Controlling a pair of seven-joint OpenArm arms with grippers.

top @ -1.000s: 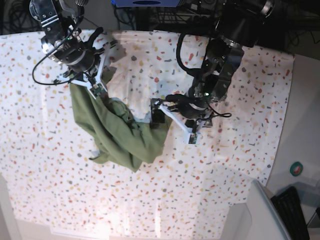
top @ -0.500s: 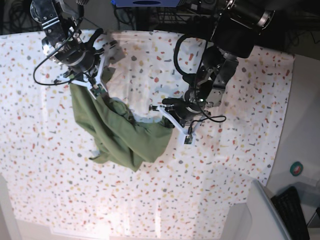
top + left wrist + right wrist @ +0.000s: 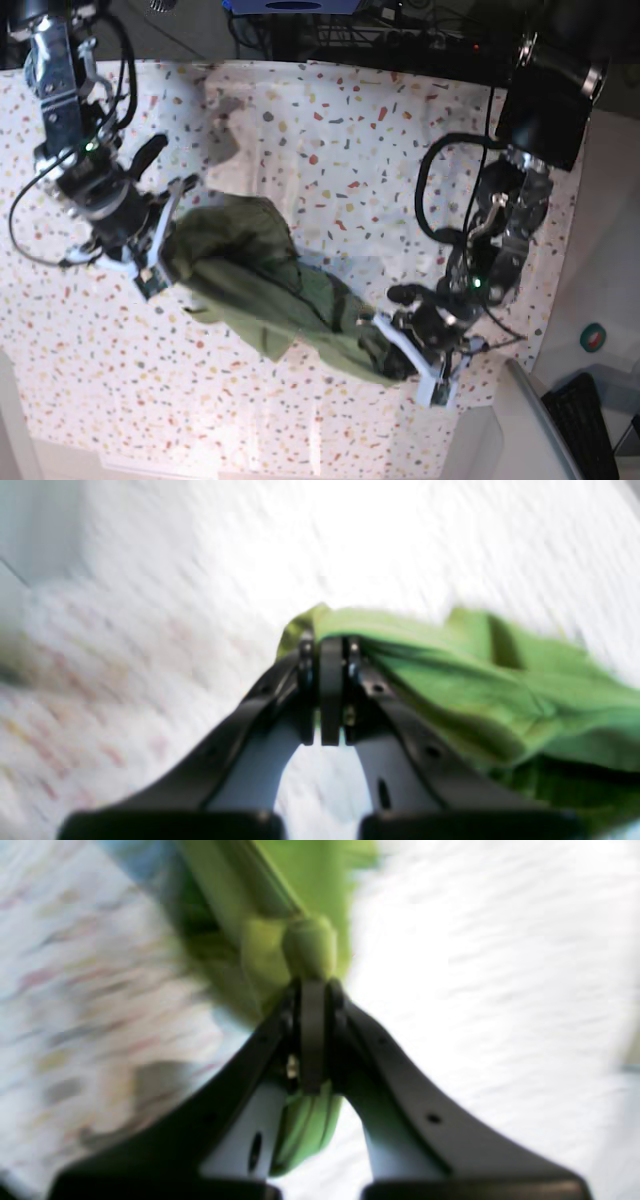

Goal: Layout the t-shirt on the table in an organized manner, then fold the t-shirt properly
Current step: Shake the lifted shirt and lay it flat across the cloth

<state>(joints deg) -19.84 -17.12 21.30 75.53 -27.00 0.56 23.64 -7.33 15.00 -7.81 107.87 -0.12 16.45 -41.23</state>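
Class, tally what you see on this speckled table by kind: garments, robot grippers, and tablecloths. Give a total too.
Garments: 1, the olive-green cotton t-shirt
Robot grippers: 2, the left gripper and the right gripper
Tablecloths: 1, the white speckled cloth over the table
Total: 4

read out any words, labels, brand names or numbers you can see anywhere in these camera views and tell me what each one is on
None can be read.
t-shirt: plain green cloth, no print or tag showing.
table: only coloured flecks, no writing.
Small round green object at the base view's right edge: too small to tell whether it bears text.
Both wrist views are blurred and show no lettering.
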